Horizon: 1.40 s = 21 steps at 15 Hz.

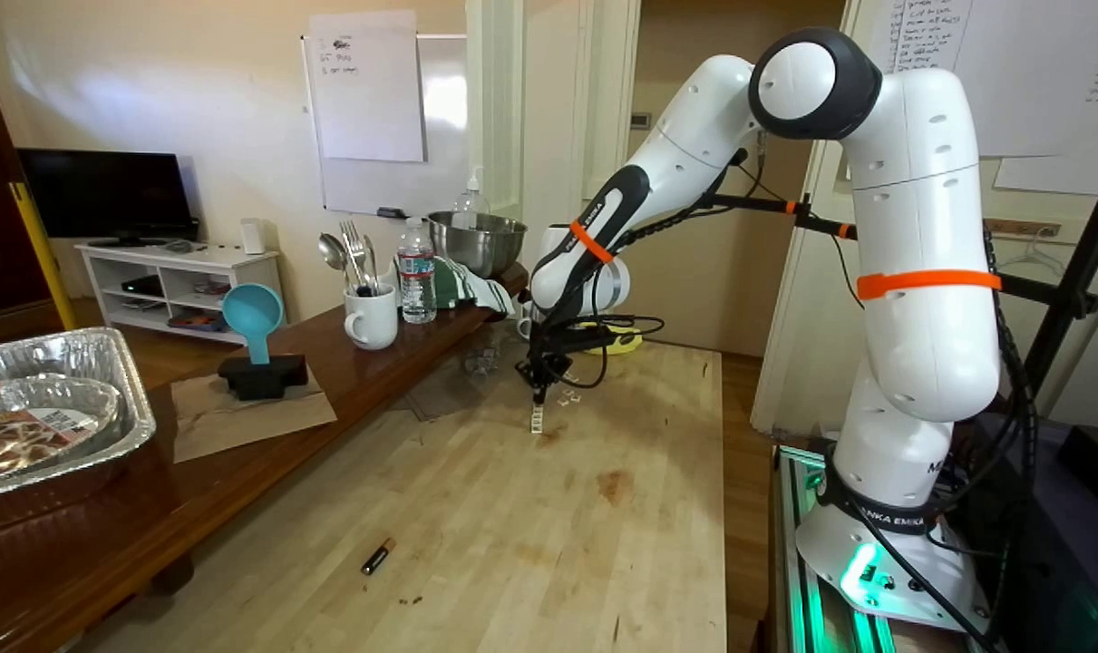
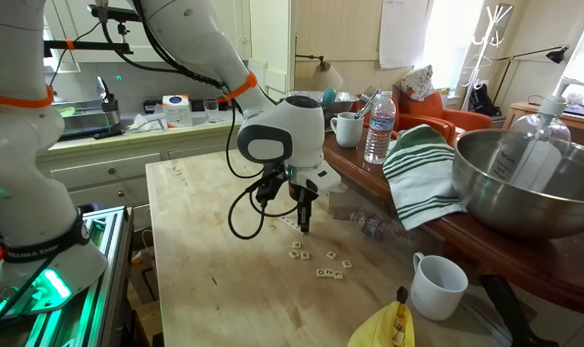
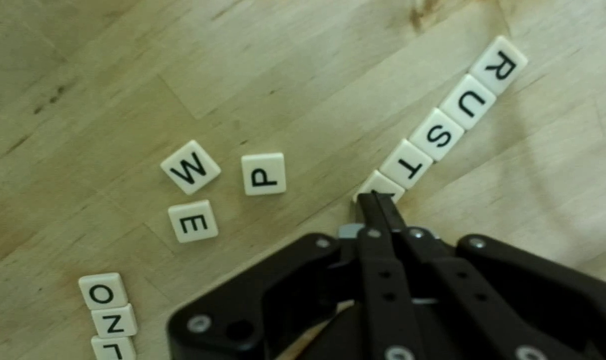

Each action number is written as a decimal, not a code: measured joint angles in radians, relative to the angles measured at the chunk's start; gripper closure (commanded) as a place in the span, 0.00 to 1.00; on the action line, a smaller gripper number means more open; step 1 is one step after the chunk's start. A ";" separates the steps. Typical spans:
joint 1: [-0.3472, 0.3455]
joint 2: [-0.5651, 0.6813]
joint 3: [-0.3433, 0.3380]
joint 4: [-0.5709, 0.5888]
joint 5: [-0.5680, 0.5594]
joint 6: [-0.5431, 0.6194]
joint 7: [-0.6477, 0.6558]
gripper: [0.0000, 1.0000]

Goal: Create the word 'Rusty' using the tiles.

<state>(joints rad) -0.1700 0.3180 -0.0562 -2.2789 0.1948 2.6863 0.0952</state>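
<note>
Pale letter tiles lie on the wooden table. In the wrist view a slanted, touching row has the R tile, U tile, S tile and T tile. An end tile touches the T; its letter is mostly hidden by my fingertips. My gripper is shut, its fingertips together over that end tile; whether they touch it I cannot tell. The gripper and row show in both exterior views.
Loose tiles W, P, E and O lie apart from the row. A yellow pouch holding tiles and a white mug stand nearby. A battery lies on the table. A raised brown ledge runs alongside.
</note>
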 measured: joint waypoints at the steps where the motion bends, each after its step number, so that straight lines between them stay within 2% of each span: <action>1: 0.000 -0.006 0.000 -0.002 0.005 0.000 -0.002 1.00; 7: 0.000 -0.043 -0.004 -0.020 0.012 0.000 -0.031 1.00; 21: -0.014 -0.053 -0.057 -0.086 -0.092 0.002 -0.233 1.00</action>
<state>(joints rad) -0.1838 0.2650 -0.1136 -2.3648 0.1026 2.6885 -0.1376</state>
